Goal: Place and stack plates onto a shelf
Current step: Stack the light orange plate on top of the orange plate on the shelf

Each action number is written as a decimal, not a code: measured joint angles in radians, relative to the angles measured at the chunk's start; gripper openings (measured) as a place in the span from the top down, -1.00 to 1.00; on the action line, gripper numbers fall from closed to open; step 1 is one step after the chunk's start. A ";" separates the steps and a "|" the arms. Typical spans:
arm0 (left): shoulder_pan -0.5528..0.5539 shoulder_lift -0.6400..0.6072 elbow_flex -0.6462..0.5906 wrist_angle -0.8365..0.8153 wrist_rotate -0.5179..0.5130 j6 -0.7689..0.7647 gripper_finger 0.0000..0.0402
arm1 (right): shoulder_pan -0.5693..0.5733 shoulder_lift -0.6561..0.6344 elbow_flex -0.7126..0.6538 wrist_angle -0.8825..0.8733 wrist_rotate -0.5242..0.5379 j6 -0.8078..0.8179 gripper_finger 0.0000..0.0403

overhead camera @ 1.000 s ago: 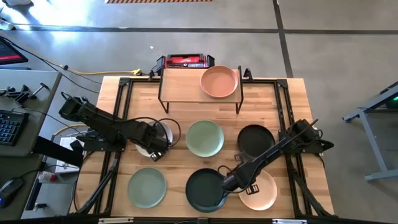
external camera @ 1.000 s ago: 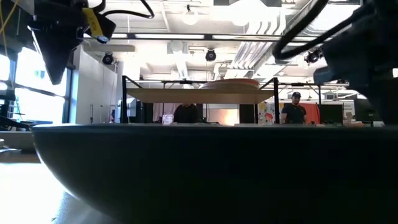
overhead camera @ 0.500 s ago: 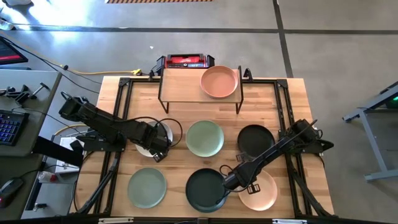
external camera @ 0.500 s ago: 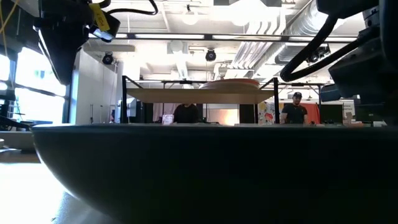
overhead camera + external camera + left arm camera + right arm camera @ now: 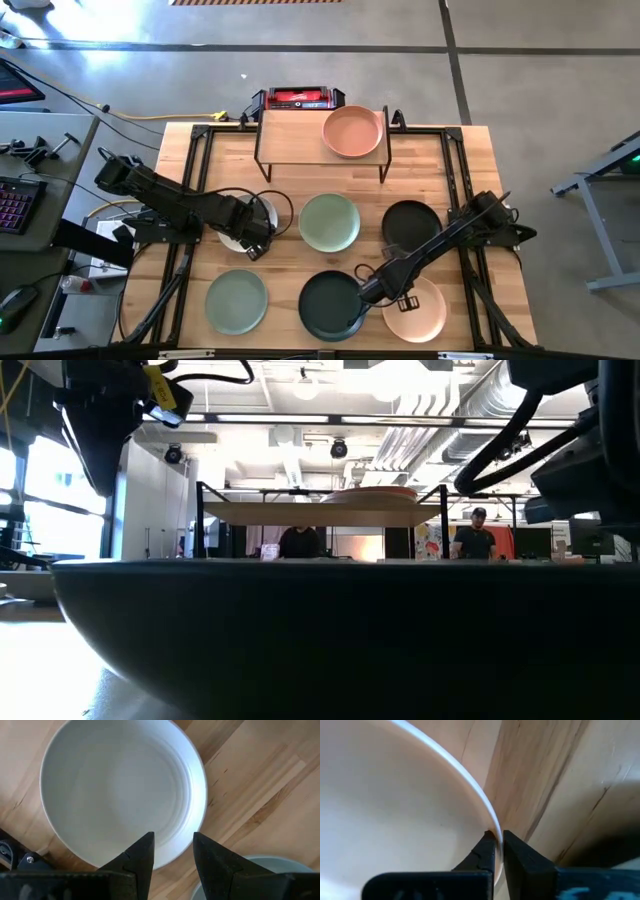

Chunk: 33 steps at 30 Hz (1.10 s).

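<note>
The shelf (image 5: pixel 300 135) stands at the table's far edge with one peach plate (image 5: pixel 352 131) on its right half. On the table lie a white plate (image 5: pixel 120 785), two sage green plates (image 5: pixel 329 222) (image 5: pixel 237 300), a black plate (image 5: pixel 410 225), a dark plate (image 5: pixel 332 305) and a second peach plate (image 5: pixel 418 310). My right gripper (image 5: pixel 499 846) is shut on this near-right peach plate. My left gripper (image 5: pixel 172 850) stands open above the white plate's rim (image 5: pixel 175 852). It does not touch the rim. My right gripper pinches the near-right peach plate's rim (image 5: pixel 489 820) on the side toward the dark plate. One finger (image 5: pixel 485 851) is inside the plate and one (image 5: pixel 517 854) outside. The fingers come from above, slanting in from the table's right. The plate lies flat on the table.
The dark plate's wall (image 5: pixel 320 640) fills the low view's foreground. The shelf's left half is bare wood. A red and black box (image 5: pixel 297 98) sits behind the shelf. Black frame rails (image 5: pixel 195 160) run along the table's sides. People (image 5: pixel 475 535) stand in the room beyond.
My right arm has shifted slightly over the near-right peach plate, and its gripper has shut on the plate's rim. The plates lie where they were.
</note>
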 joint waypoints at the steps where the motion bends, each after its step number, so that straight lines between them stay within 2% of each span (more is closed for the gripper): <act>1: 0.000 0.000 0.000 0.000 0.000 0.000 0.37 | 0.000 -0.005 0.000 -0.003 -0.007 0.006 0.99; 9: 0.000 0.000 0.000 0.000 0.000 0.026 0.37 | 0.000 -0.109 0.000 -0.007 0.002 0.130 1.00; 21: 0.000 0.000 0.000 0.052 0.000 -0.001 0.37 | -0.009 -0.332 0.001 -0.079 0.113 0.369 1.00; 33: 0.000 0.000 0.000 0.102 0.000 0.000 0.37 | -0.104 -0.506 0.001 -0.089 0.218 0.529 1.00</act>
